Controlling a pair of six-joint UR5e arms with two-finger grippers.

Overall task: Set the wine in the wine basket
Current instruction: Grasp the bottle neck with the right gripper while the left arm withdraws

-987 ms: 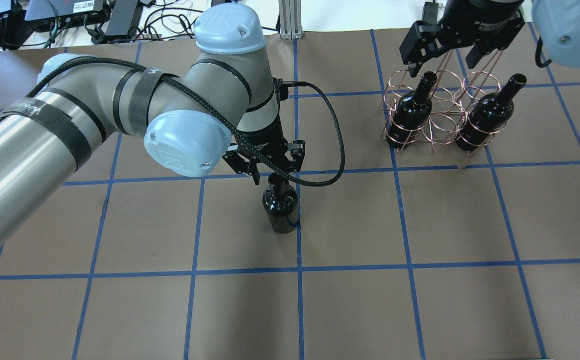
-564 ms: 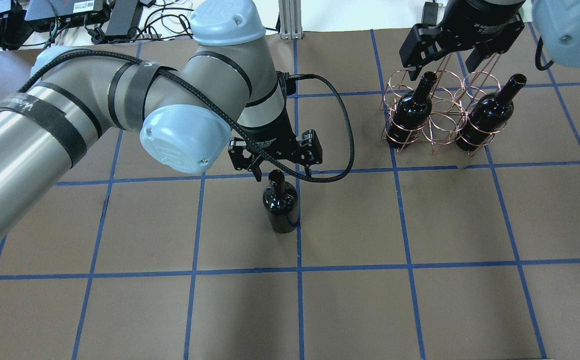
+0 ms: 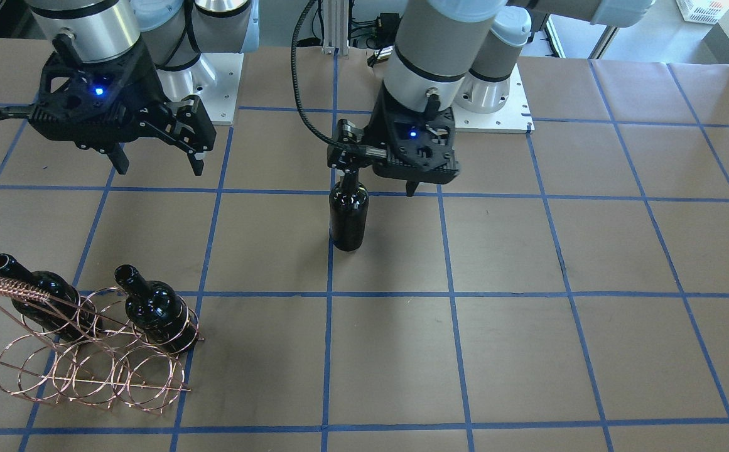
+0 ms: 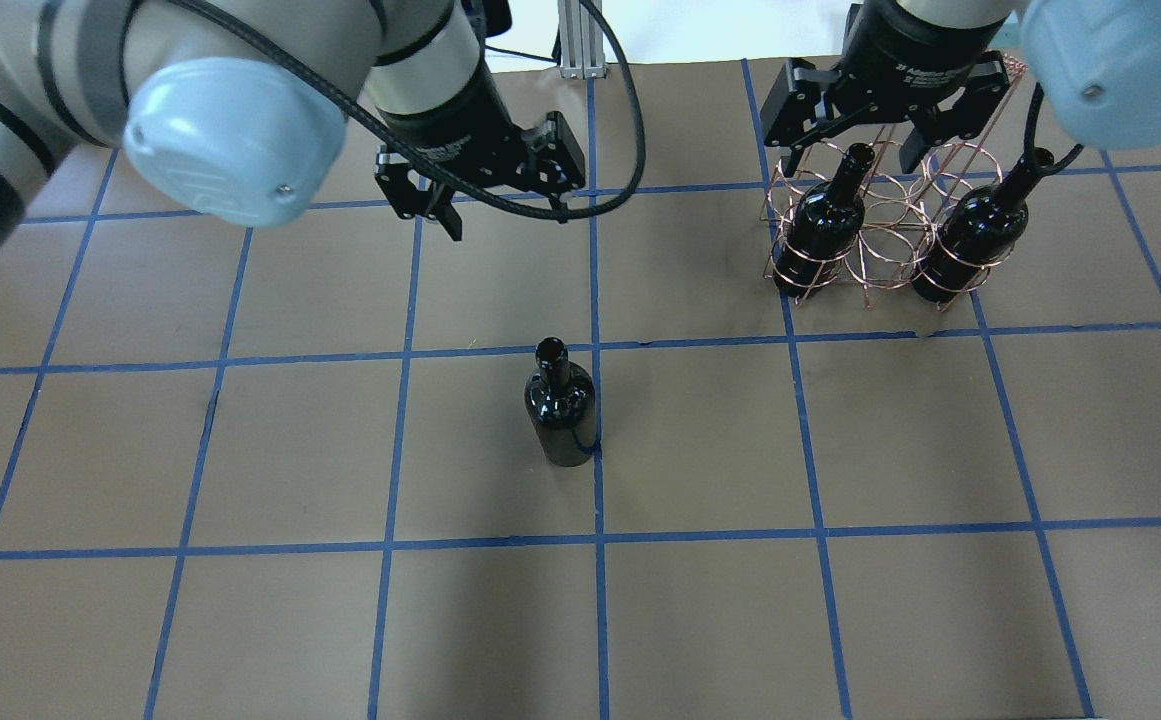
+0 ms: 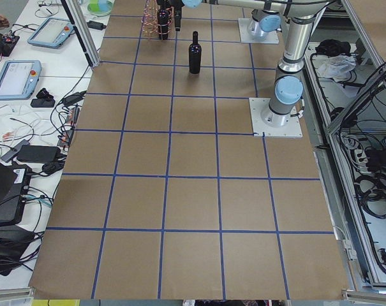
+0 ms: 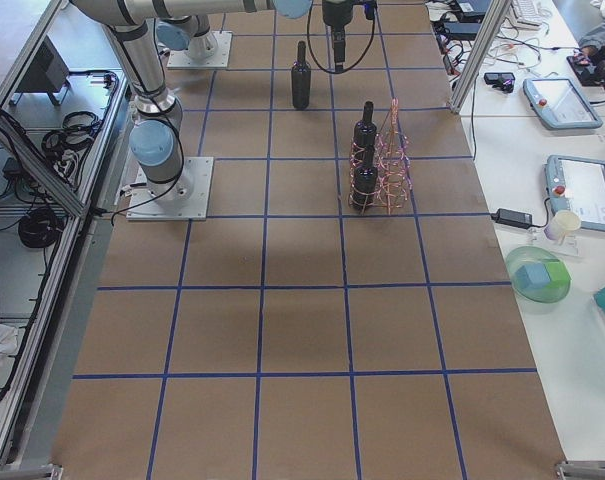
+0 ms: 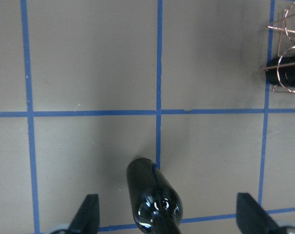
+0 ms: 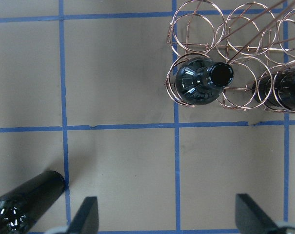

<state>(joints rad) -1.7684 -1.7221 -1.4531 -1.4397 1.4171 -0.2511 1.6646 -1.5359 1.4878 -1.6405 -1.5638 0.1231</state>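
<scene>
The wine (image 4: 560,405) stood upright near the middle of the tabletop (image 4: 840,620), its base touching a tape line (image 4: 598,560). The wine basket (image 4: 885,240) stood well apart from it, off to the robot's right and farther from the robot. 2 more bottles stood in the basket's rings (both in the row nearest the robot): the left bottle (image 4: 822,230) at 1 end, the right bottle (image 4: 975,235) at the other, with 1 ring between them. The left gripper (image 4: 508,222) hung above the wine, clear of it. The right gripper (image 4: 868,150) hung high over bare table, on the robot's side of the wine basket.
</scene>
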